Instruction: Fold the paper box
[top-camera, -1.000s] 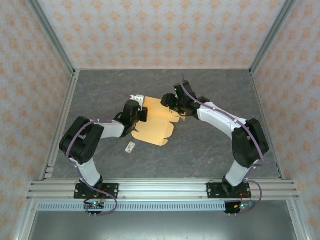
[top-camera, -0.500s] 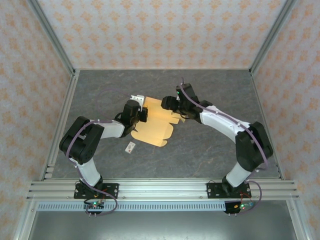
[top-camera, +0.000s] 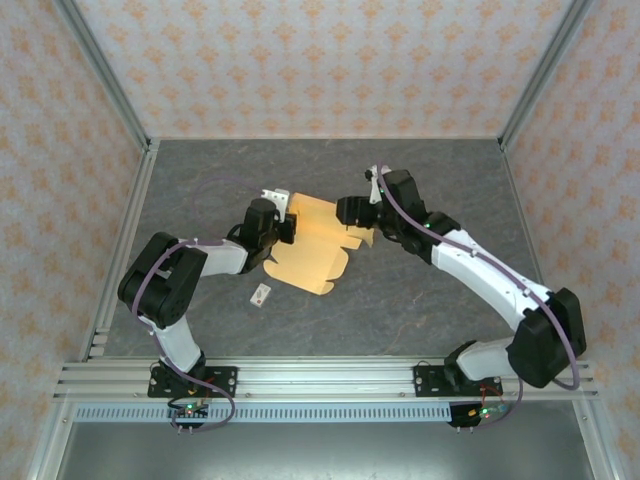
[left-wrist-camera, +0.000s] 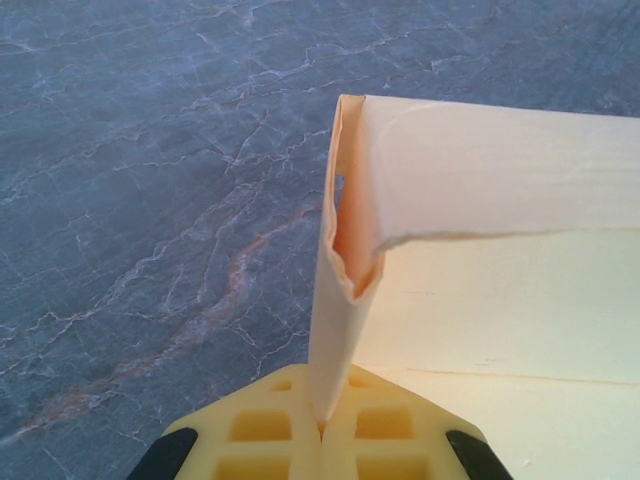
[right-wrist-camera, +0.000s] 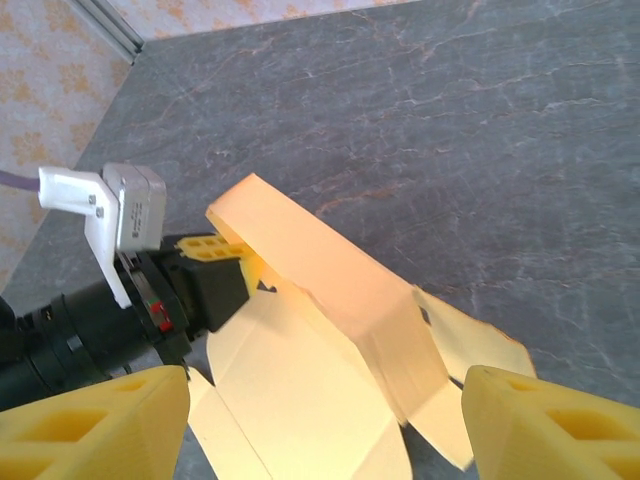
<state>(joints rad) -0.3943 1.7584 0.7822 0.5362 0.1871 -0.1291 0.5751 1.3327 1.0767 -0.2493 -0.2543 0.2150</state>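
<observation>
Paper box (top-camera: 312, 247), partly folded, has its left edge pinched between the closed fingers of the left gripper (left-wrist-camera: 322, 432). The right gripper (top-camera: 345, 211) hangs over the box's far right side, spread wide and holding nothing. The box lies mid-table (top-camera: 420, 300), with a small white tag (top-camera: 262, 294) to its near left.

bright, even light — soft shadows

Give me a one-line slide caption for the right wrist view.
Open right gripper faces the partly folded paper box, its raised flap pinched by the shut left gripper.
</observation>
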